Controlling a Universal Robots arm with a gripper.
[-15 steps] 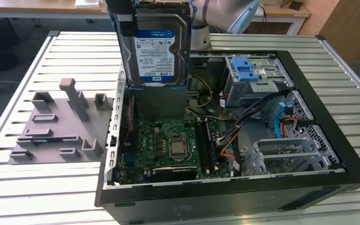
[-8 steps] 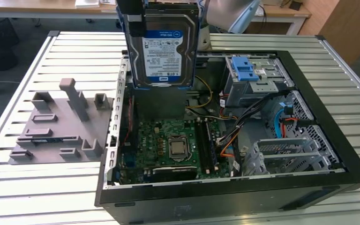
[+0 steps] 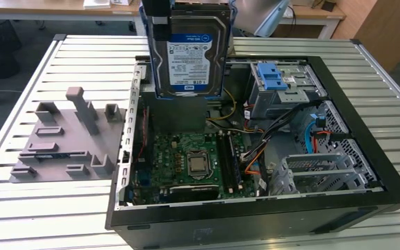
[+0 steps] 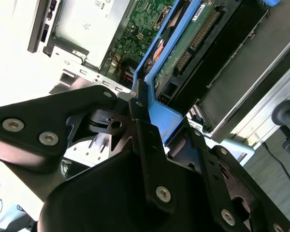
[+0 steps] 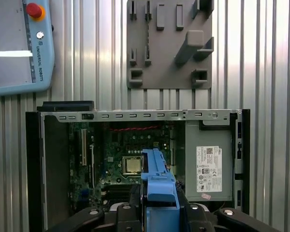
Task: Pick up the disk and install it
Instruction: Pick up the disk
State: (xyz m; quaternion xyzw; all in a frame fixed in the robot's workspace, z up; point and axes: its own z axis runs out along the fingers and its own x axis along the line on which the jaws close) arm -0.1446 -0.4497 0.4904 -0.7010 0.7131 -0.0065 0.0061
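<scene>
On the slatted metal surface [image 3: 19,208], at nine o'clock in the exterior view, we see a grey moulded fixture plate [image 3: 61,140] just beside the open computer case [image 3: 255,221]. At twelve o'clock the disk [image 3: 189,52] hangs upright over the case's far edge. It is a silver hard drive with a white-and-blue label facing the camera, framed by a blue plastic carrier [image 4: 166,118]. The end effector [image 4: 150,111] is closed on that carrier's edge, and the second wrist view shows the drive's green circuit-board underside. Beneath the disk lies the motherboard [image 3: 193,161]. Toward two o'clock a blue ridged latch [image 3: 273,78] sits on a drive bay, with loose cables [image 3: 283,130] and a metal cage [image 3: 325,172] at four o'clock.
</scene>
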